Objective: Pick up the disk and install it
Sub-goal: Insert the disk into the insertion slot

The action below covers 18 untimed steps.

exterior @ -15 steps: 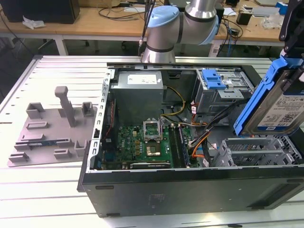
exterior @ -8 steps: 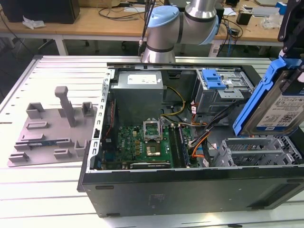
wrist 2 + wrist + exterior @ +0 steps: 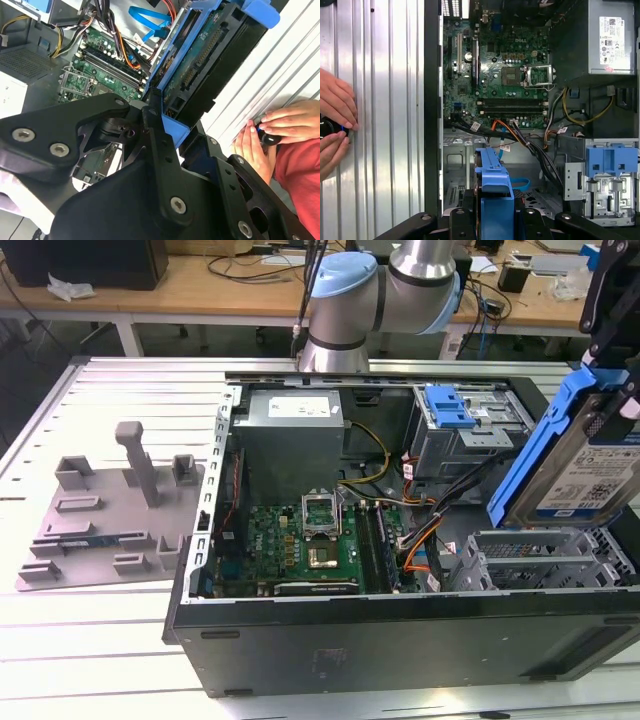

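End effector [image 3: 172, 127] clamped on disk [image 3: 590, 475] at its blue carrier rail; disk hangs tilted, label visible, just above open PC case [image 3: 350, 640].

The ribbed silver table [image 3: 90, 660] holds an open black computer case [image 3: 400, 640]. In the exterior view, a grey plastic holder [image 3: 110, 520] lies at its nine o'clock.

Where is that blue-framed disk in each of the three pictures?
Exterior view: disk tilted above the case, at the exterior view's right.
Second wrist view: disk circuit side showing, clamped in the gripper.
First wrist view: disk seen edge-on, over the case's interior.
Shared landmark: green motherboard.
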Tool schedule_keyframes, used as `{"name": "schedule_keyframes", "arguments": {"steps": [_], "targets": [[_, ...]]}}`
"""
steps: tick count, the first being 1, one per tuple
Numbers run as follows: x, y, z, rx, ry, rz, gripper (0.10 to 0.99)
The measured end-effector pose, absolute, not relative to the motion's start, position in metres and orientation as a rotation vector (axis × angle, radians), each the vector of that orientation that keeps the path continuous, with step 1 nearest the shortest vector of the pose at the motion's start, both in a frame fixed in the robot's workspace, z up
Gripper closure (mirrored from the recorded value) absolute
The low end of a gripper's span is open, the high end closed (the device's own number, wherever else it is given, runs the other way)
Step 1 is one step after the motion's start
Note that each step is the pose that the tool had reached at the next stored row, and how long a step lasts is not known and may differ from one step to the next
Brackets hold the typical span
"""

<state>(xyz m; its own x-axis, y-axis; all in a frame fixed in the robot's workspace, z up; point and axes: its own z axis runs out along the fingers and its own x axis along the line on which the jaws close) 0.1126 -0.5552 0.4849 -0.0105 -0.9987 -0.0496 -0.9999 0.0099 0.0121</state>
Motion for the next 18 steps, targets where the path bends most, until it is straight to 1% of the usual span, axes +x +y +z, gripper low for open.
{"name": "schedule_keyframes", "arguments": {"steps": [18], "targets": [[0.111,-0.555,0.473,-2.195,2.210,0.068,0.718]]}}
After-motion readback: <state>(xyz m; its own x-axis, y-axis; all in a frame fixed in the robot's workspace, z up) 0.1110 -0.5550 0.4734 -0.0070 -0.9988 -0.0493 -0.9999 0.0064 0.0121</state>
